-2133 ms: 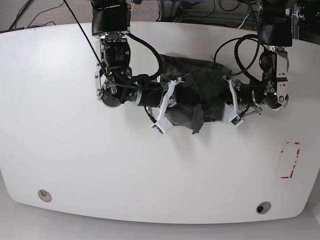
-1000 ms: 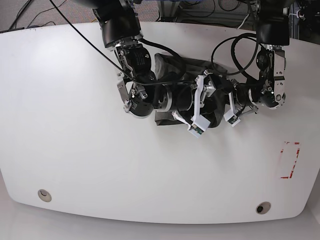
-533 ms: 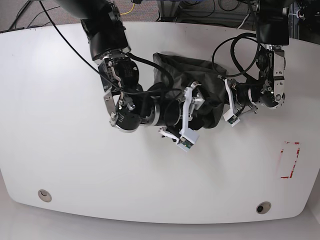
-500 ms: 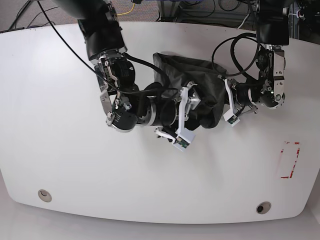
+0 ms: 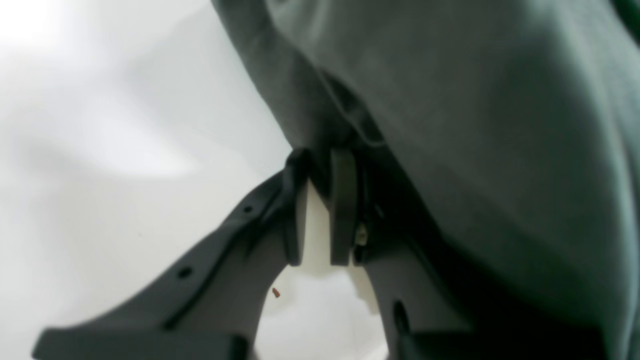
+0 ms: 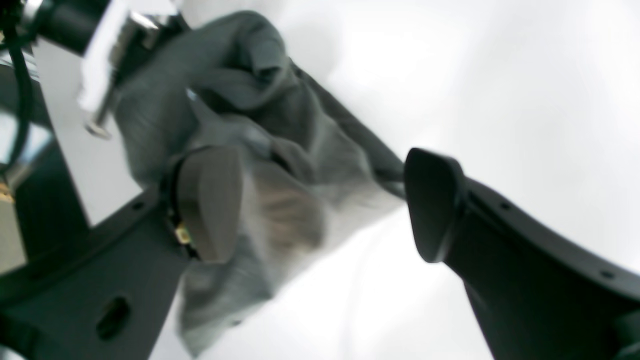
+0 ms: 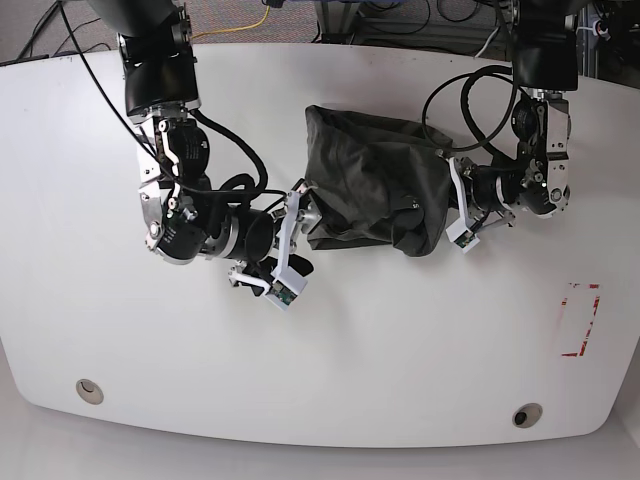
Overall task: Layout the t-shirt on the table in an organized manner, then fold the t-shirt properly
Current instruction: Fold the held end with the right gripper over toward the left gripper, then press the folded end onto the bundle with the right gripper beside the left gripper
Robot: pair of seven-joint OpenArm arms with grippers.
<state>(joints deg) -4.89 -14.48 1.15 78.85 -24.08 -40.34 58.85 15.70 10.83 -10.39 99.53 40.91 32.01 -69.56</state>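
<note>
A: The t-shirt [image 7: 375, 185] sits bunched in a dark heap on the table [image 7: 120, 350], up toward the far middle of the white top, nowhere near flat.

B: And the left gripper [image 7: 458, 218] is right at the shirt's edge on the base view's right side. From the left wrist camera, the left gripper [image 5: 320, 165] has its two pads drawn nearly together, with a fold of the t-shirt [image 5: 475, 125] pinched at the tips. A sliver of white shows between the pads lower down.

A: So a narrow pinch, cloth caught in it. What about the other arm?

B: The right gripper [image 7: 292, 243] hangs just off the heap's near-left corner in the base view. Its fingers stand wide apart.

A: The right wrist view agrees: the right gripper [image 6: 320, 205] is spread wide, one pad [image 6: 210, 200] lying in front of the crumpled t-shirt [image 6: 280, 150], the other out over bare table [image 6: 525, 75]. The view is blurred, so contact between pad and cloth cannot be judged.

B: Nothing gripped there. Elsewhere, a red tape rectangle [image 7: 578, 320] marks the table near the right edge, well apart from the shirt, and two round grommet holes [image 7: 89, 390] sit along the near rim.
</note>
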